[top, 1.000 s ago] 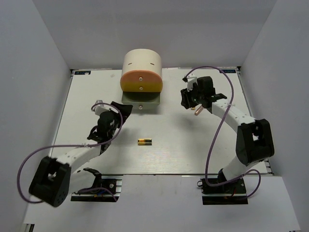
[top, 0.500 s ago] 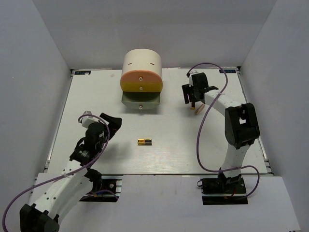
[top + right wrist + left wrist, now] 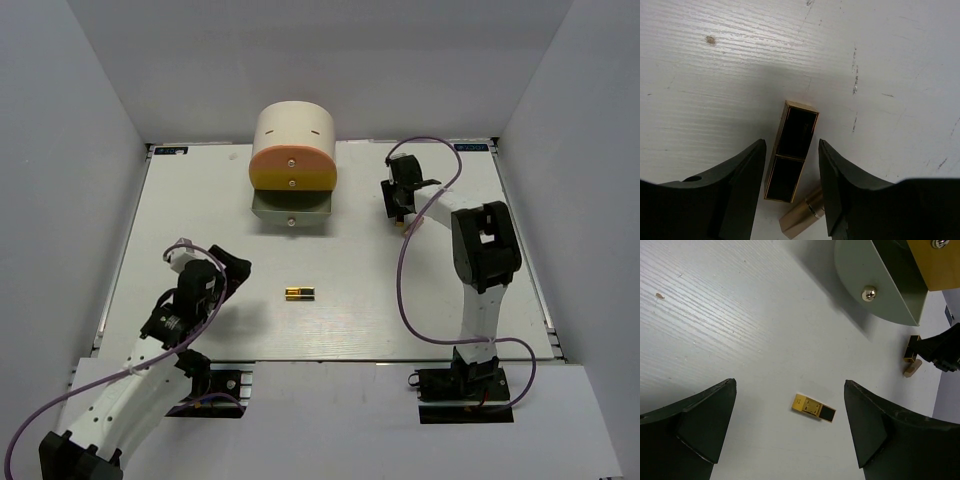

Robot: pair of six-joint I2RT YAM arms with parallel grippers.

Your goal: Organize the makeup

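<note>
Right wrist: right jaws stood parted astride the black, gold-edged rectangular lipstick case lying on the white tabletop; closing risked catching the gold-pink cylindrical stick just beside. Left jaws gaped, empty.

Left claw wide open, left arm bent, right claw parted, right arm outstretched

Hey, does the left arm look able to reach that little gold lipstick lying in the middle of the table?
Probably yes. The left gripper stands open, facing the gold lipstick, and nothing lies between them.
</note>
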